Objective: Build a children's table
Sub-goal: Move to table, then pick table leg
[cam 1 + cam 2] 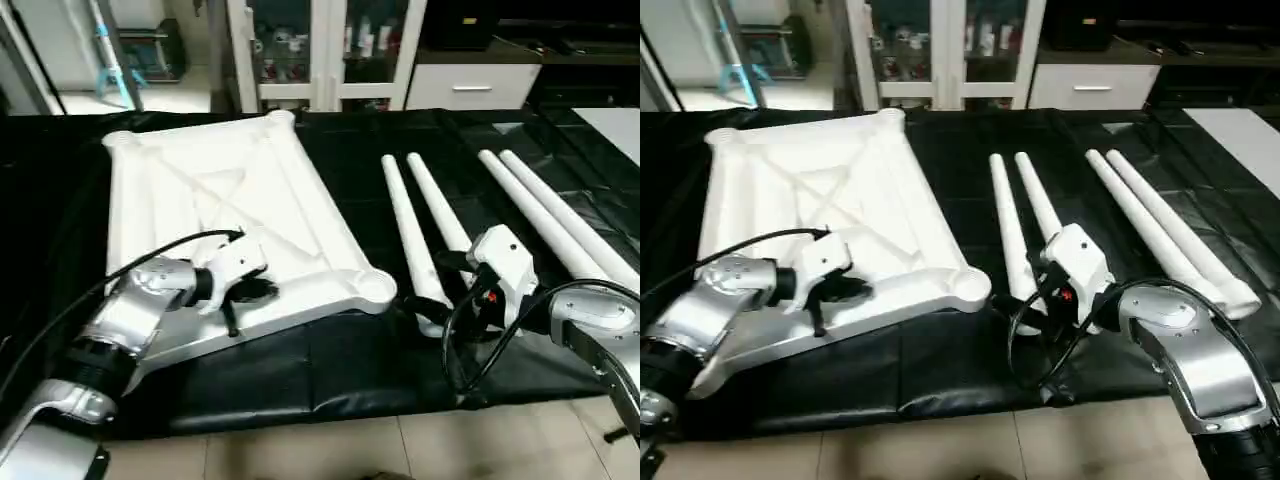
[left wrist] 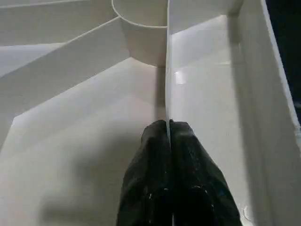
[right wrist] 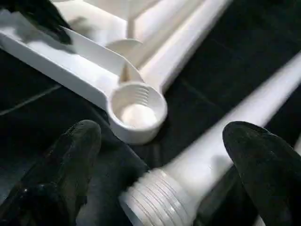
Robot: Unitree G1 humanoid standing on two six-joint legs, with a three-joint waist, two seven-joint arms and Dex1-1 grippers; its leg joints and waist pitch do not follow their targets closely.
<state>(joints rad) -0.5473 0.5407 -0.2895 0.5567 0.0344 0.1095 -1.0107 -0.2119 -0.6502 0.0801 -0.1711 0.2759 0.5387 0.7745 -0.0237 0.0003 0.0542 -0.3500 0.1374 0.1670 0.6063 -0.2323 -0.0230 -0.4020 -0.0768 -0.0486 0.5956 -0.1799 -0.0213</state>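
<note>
White plastic is filling most of my left side: the table top (image 1: 215,215) is lying upside down on the black-draped bench (image 1: 350,360), ribs up, its near edge lying flat on the cloth. My left end effector (image 2: 168,141) is pinching a thin rib (image 2: 167,70) near that edge, fingers closed on it. Four legs (image 1: 500,215) are lying to the right in two pairs, running near to far. My right end effector (image 3: 155,155) is hovering wide open over the threaded near end of the leftmost leg (image 3: 188,174), just beside the top's near right corner socket (image 3: 137,110).
</note>
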